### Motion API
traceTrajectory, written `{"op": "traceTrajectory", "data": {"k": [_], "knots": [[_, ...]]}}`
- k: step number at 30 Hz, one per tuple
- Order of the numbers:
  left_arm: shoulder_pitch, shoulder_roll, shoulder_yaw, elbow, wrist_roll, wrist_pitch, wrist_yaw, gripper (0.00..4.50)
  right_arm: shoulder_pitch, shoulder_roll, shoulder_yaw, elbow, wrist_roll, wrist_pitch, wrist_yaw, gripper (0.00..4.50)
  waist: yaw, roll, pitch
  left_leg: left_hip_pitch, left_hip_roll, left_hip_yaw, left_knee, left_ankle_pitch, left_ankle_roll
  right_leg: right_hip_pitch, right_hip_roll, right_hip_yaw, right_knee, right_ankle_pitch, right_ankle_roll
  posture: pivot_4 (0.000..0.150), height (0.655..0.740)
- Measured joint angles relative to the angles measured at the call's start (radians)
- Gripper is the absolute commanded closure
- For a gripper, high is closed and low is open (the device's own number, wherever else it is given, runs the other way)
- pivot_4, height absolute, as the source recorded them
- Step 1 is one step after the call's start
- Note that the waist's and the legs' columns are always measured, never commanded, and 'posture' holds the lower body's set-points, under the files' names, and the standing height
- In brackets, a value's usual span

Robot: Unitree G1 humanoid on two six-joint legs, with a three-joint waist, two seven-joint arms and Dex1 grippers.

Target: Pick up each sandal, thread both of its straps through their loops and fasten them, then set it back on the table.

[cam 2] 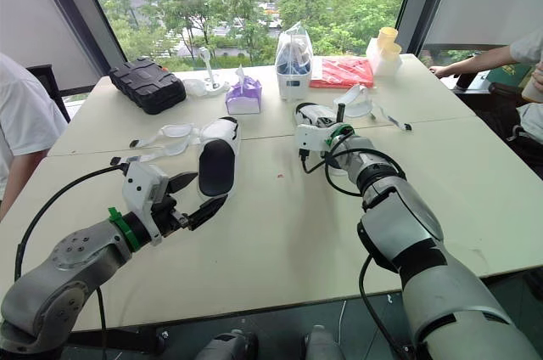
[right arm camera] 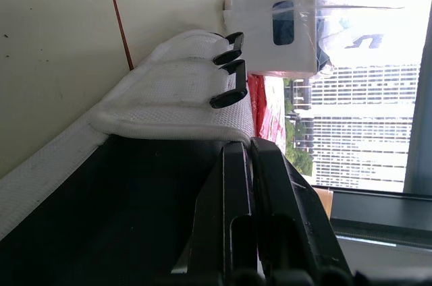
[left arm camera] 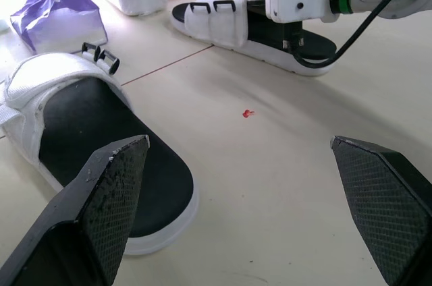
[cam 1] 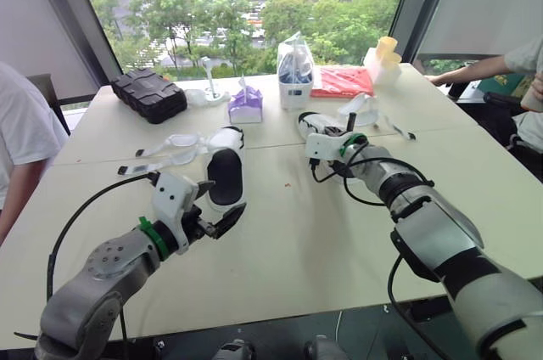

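Two white sandals with black footbeds lie on the table. The left sandal (cam 1: 225, 175) has its loose straps (cam 1: 170, 144) spread out to the left and its black loops (left arm camera: 101, 58) empty. My left gripper (left arm camera: 236, 148) hovers open just in front of its heel end, holding nothing. The right sandal (cam 1: 316, 124) lies further back, its straps (cam 1: 366, 109) trailing to the right. My right gripper (right arm camera: 244, 143) is shut, its fingers lying over the footbed with the tips against the white side flap below the two loops (right arm camera: 226, 80).
A black case (cam 1: 148, 94), a purple tissue pack (cam 1: 245, 104), a white container (cam 1: 294, 67), a red packet (cam 1: 344, 81) and yellow cups (cam 1: 386, 48) stand along the back. One person sits at the left (cam 1: 21, 135); another's arm (cam 1: 475, 69) rests at the far right.
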Motion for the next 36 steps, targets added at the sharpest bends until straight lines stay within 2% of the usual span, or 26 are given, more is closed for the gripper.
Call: {"op": "traceTrajectory", "data": {"k": [6,11,13,16,18,21,25,28,30,32,36], "knots": [[0.000,0.000,0.000,-0.001,0.000,0.000,0.004,0.00,0.001,-0.027,-0.004,-0.002,0.003,-0.102,0.037,4.43,0.000,0.000,0.000,0.000,0.000,0.000,0.000,0.000,0.000,0.000,0.000,0.000,0.000,0.000,0.000,0.150,0.7400],[0.003,-0.002,-0.001,-0.006,0.000,-0.001,0.004,0.00,0.037,-0.130,-0.028,-0.090,0.036,-0.291,0.145,4.43,0.002,0.000,0.000,0.000,0.000,0.001,0.000,0.000,0.000,0.000,0.000,0.000,0.000,0.000,0.000,0.150,0.7400],[0.003,-0.005,-0.004,-0.006,0.000,-0.002,0.003,0.00,0.091,-0.189,-0.049,-0.192,0.081,-0.375,0.241,4.43,0.003,0.000,0.000,0.000,0.000,0.001,0.000,-0.001,0.002,0.000,0.000,0.000,0.000,0.000,0.000,0.150,0.7400],[-0.002,-0.008,-0.014,-0.003,0.000,-0.005,-0.005,0.00,0.273,-0.324,-0.090,-0.510,0.210,-0.443,0.458,4.43,0.012,0.000,0.000,-0.001,0.000,0.001,0.001,-0.004,0.006,0.001,0.000,0.000,-0.001,0.000,0.001,0.150,0.7400],[-0.006,-0.008,-0.019,0.003,0.000,-0.005,-0.014,0.00,0.427,-0.420,-0.117,-0.765,0.310,-0.426,0.612,4.43,0.012,0.000,0.000,-0.001,0.000,0.001,0.001,-0.004,0.007,0.001,0.000,0.000,-0.001,0.000,0.001,0.150,0.7400],[-0.015,-0.007,-0.023,0.014,0.000,-0.005,-0.028,0.00,0.568,-0.496,-0.148,-1.002,0.397,-0.374,0.742,4.43,0.003,0.000,0.000,0.001,0.001,0.003,0.002,-0.004,0.007,0.002,0.000,0.003,0.000,0.000,0.001,0.150,0.7400],[-0.020,-0.007,-0.026,0.017,0.000,-0.005,-0.044,0.00,0.647,-0.519,-0.195,-1.188,0.441,-0.316,0.799,4.43,0.004,0.000,0.000,0.004,0.007,0.006,0.004,-0.004,0.007,0.004,0.002,0.004,-0.001,0.001,-0.001,0.150,0.7400],[-0.025,-0.008,-0.032,0.022,0.000,-0.005,-0.048,0.00,0.638,-0.504,-0.221,-1.180,0.383,-0.322,0.737,4.43,0.012,0.000,0.000,0.004,0.007,0.006,0.005,-0.004,0.007,0.005,0.003,0.004,0.000,0.001,-0.002,0.150,0.7400],[-0.035,-0.009,-0.040,0.032,0.000,-0.005,-0.048,0.00,0.606,-0.493,-0.227,-1.118,0.322,-0.342,0.683,3.88,0.015,-0.001,0.000,0.003,0.007,0.006,0.007,-0.004,0.007,0.005,0.003,0.004,-0.001,0.001,-0.002,0.150,0.7400],[-0.041,-0.009,-0.044,0.035,0.000,-0.005,-0.048,0.00,0.564,-0.480,-0.227,-1.042,0.272,-0.371,0.635,3.14,0.014,-0.001,0.000,0.002,0.007,0.006,0.008,-0.004,0.007,0.005,0.003,0.004,-0.001,0.001,-0.003,0.150,0.7400],[-0.044,-0.010,-0.050,0.035,0.000,-0.005,-0.047,0.00,0.468,-0.469,-0.217,-0.892,0.164,-0.430,0.537,1.08,0.012,-0.001,0.001,0.002,0.007,0.007,0.008,-0.004,0.007,0.005,0.003,0.004,-0.001,0.001,-0.002,0.150,0.7400]]}}
